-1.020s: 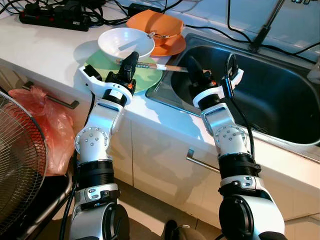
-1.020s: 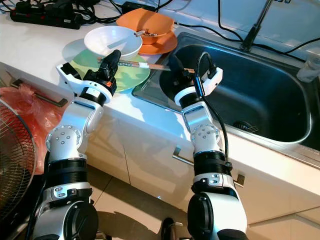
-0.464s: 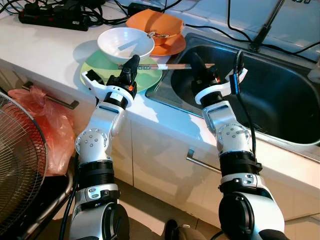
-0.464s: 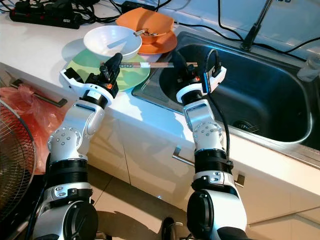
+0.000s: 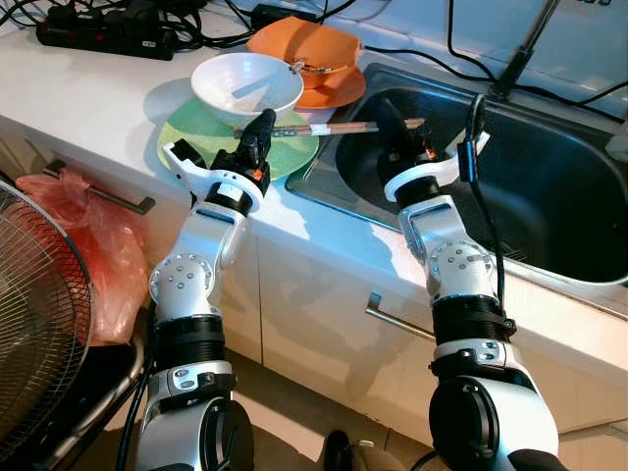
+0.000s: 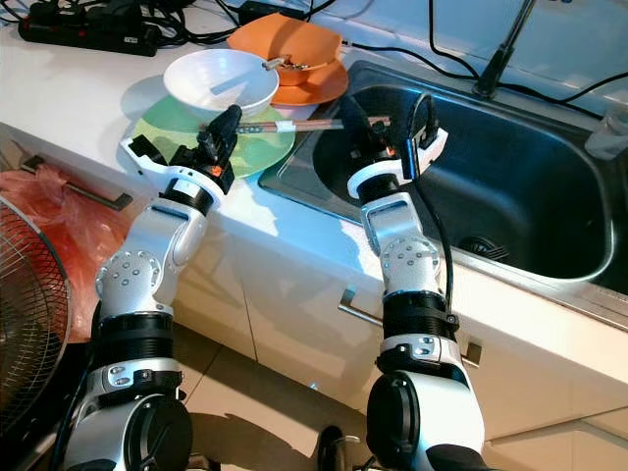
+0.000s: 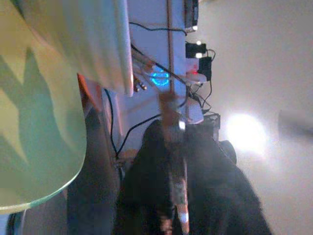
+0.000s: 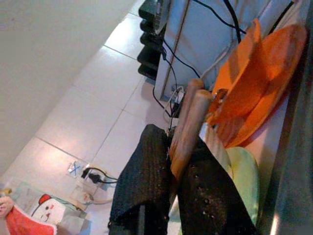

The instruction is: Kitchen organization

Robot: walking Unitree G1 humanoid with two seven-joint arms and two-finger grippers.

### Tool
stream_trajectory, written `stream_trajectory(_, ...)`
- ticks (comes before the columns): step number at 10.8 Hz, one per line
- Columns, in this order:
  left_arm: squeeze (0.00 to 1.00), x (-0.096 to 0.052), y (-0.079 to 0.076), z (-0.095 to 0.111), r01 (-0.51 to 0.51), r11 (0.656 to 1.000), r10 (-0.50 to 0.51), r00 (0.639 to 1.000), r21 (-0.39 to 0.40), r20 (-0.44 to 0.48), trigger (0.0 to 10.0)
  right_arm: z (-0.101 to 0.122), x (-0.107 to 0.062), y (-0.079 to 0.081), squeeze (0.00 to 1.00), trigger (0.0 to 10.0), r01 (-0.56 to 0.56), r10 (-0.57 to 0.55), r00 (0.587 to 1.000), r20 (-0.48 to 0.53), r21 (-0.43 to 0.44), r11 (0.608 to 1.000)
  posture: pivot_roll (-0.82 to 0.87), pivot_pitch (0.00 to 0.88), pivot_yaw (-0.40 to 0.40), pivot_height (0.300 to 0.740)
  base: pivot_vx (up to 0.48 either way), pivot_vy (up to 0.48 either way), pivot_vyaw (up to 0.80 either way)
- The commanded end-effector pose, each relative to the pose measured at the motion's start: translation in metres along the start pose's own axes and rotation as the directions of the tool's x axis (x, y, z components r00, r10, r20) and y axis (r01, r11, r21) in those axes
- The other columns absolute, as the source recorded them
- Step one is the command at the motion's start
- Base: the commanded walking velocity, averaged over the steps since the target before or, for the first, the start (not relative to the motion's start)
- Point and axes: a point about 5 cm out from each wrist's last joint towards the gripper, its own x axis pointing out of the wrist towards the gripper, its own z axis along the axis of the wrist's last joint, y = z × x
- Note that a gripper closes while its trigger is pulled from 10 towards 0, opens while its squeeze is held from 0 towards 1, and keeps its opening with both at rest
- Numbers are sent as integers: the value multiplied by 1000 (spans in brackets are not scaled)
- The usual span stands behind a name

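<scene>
Chopsticks (image 5: pixel 324 129), wooden pair, pinched level by both grippers.

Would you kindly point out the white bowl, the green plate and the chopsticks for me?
white bowl (image 5: pixel 245 83), left eye view, inner bottom.
green plate (image 5: pixel 201 132), left eye view, bare left part.
chopsticks (image 5: pixel 329 129), left eye view, middle of the shafts.

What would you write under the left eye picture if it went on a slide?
Both grippers, left and right, hold a pair of chopsticks level between the green plate and the sink.
</scene>
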Motion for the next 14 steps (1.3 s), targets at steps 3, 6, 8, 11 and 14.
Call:
stream_trajectory(3, 1000, 1, -1, -27, 30, 999, -31, 995, -10, -97, 10000, -5, 3, 0, 0, 0, 22, -22, 1000, -13, -2, 1000, -6, 137, -75, 740, 0, 0, 0)
stream_trajectory(6, 1000, -1, -4, -33, 63, 998, -60, 987, 10, -151, 10000, -5, 3, 1, 0, 0, 20, -20, 1000, -13, -3, 1000, -5, 134, -75, 740, 0, 0, 0)
stream_trajectory(8, 1000, -3, -8, -40, 97, 995, -90, 973, 22, -215, 10000, -3, 3, 0, 0, 0, 27, -27, 1000, -1, -21, 999, -3, 134, -73, 740, 0, 0, 0)
stream_trajectory(11, 1000, -13, -5, -45, 109, 991, -83, 951, 74, -296, 10000, 10, 6, -1, 0, 0, 83, -73, 995, 64, -164, 983, 3, 133, -70, 740, 0, 0, 0)
stream_trajectory(14, 1000, -20, -4, -47, 114, 989, -78, 942, 91, -326, 10000, 42, 7, -7, 0, 0, 222, -157, 966, 204, -351, 910, 10, 130, -64, 740, 0, 0, 0)
